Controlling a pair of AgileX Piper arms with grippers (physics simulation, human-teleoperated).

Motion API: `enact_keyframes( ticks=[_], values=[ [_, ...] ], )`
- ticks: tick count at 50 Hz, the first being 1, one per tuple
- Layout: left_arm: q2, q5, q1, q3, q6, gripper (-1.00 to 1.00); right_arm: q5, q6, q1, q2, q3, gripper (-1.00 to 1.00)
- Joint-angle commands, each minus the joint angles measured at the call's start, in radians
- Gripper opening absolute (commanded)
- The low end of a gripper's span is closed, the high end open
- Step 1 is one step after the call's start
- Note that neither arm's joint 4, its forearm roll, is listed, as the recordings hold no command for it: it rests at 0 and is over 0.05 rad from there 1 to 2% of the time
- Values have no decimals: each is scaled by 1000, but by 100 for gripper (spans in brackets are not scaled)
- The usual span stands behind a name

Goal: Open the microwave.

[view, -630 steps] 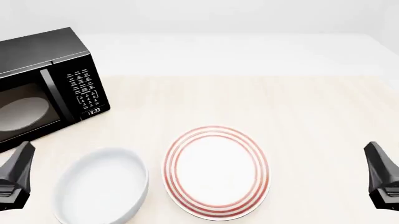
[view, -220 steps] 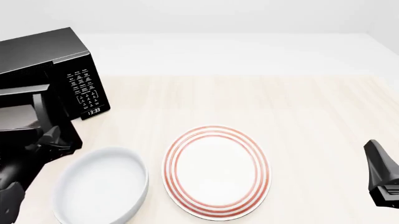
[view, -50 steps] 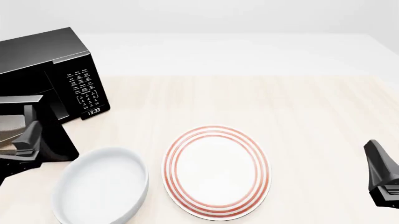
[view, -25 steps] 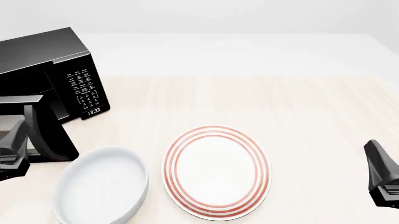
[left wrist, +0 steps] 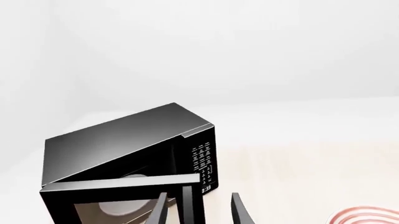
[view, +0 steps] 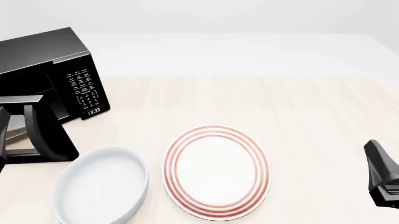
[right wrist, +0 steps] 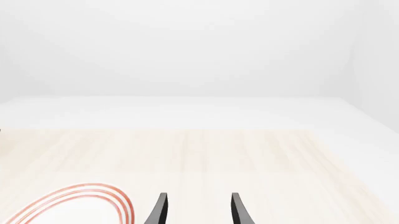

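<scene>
Microwave: sitting at the far left of the table, keypad facing you, its door standing swung well out toward the near edge. You are looking at a task that reads as essentially done.

Left gripper: fingers spread apart with nothing between them, hanging just in front of the open door's edge. In the front view only a sliver is showing at the left border.

Right gripper: fingers parted, empty, idling low at the right, well apart from everything.

White bowl and red-ringed plate: lying near the door.

Risk: if you are retreating the left arm carelessly, you could be brushing the door and swinging it back shut, or knocking the bowl beside it.
</scene>
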Motion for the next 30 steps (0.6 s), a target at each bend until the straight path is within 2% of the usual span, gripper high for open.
enact_keyframes(
  ticks=[1, 8, 17, 23, 25, 30],
  values=[
    [16, 28, -33, -77, 34, 100, 0, 0, 0, 0, 0, 100],
    [69, -7, -26, -98, 44, 100, 0, 0, 0, 0, 0, 100],
    [177, -51, -39, -166, 94, 100, 0, 0, 0, 0, 0, 100],
    [252, -92, -57, -208, 107, 100, 0, 0, 0, 0, 0, 100],
    [277, -96, -62, -224, 85, 100, 0, 0, 0, 0, 0, 100],
    [331, -108, -63, -263, 111, 100, 0, 0, 0, 0, 0, 100]
  ],
)
